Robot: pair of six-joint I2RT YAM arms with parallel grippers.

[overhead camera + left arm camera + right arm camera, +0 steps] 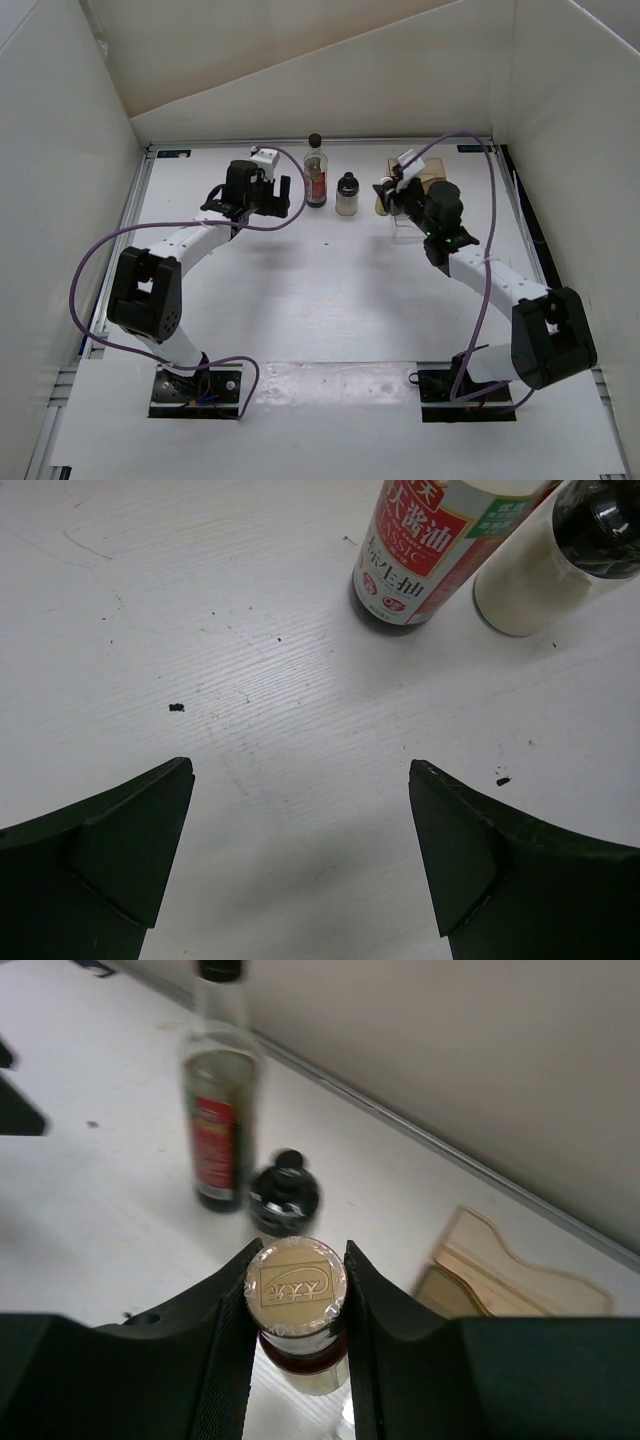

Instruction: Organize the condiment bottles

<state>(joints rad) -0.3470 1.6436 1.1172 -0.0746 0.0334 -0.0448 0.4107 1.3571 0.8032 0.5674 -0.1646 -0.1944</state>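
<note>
A tall clear bottle with a red label and a black cap stands at the back of the table, and a squat whitish jar with a black cap stands just right of it. My right gripper is shut on a small yellow bottle. In the right wrist view its jaws clamp the neck under the gold foil-sealed cap, with the tall bottle and jar beyond. My left gripper hovers open and empty left of the tall bottle and jar.
A clear-and-tan rack sits at the back right, just behind my right gripper; its wooden pieces show in the right wrist view. White walls enclose the table on three sides. Purple cables trail from both arms.
</note>
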